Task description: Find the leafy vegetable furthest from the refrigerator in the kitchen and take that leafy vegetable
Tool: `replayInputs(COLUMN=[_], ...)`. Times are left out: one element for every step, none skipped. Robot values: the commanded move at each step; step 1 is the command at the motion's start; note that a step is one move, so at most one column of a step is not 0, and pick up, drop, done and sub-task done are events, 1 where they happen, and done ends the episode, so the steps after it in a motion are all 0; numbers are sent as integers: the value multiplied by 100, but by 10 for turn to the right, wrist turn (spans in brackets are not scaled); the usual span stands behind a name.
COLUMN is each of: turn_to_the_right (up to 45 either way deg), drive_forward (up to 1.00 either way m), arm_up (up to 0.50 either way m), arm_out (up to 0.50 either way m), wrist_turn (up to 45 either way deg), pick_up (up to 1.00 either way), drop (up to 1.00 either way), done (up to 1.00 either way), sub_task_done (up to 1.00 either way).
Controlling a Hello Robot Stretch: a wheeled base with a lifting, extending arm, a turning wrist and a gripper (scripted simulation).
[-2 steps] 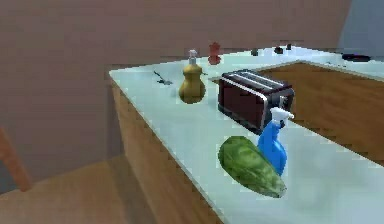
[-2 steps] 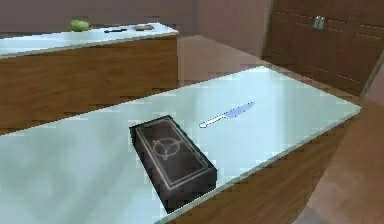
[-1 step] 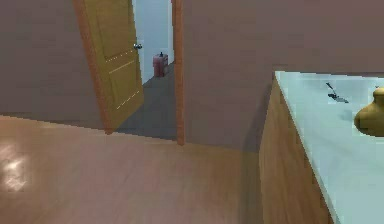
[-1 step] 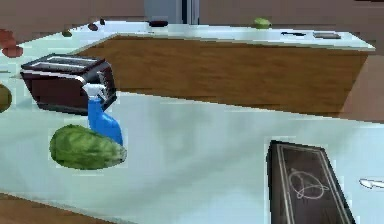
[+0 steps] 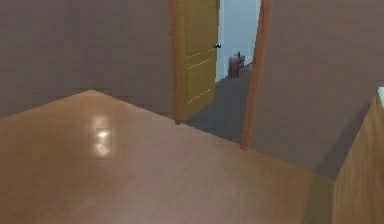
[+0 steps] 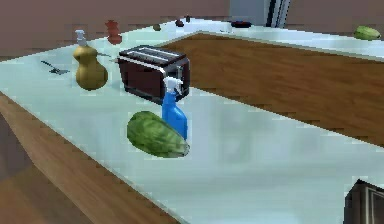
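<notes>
The lettuce lies near the counter's near edge, just beside a blue spray bottle, with a toaster behind. A second green thing sits at the far corner, by what may be the refrigerator. The near lettuce is therefore judged the target. Jaw state: cannot tell. Recommended: square the base to that edge, reach in on the lettuce's free side, clear of the bottle, and lift straight up.
</notes>
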Motion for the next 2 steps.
replayInputs(turn_to_the_right=[0,0], drive_forward=[0,0], arm_up=[50,38], arm_out=[0,0], wrist_turn=[0,0], pick_up=[0,0], drop=[0,0], done=[0,0], sub_task_done=[0,0])
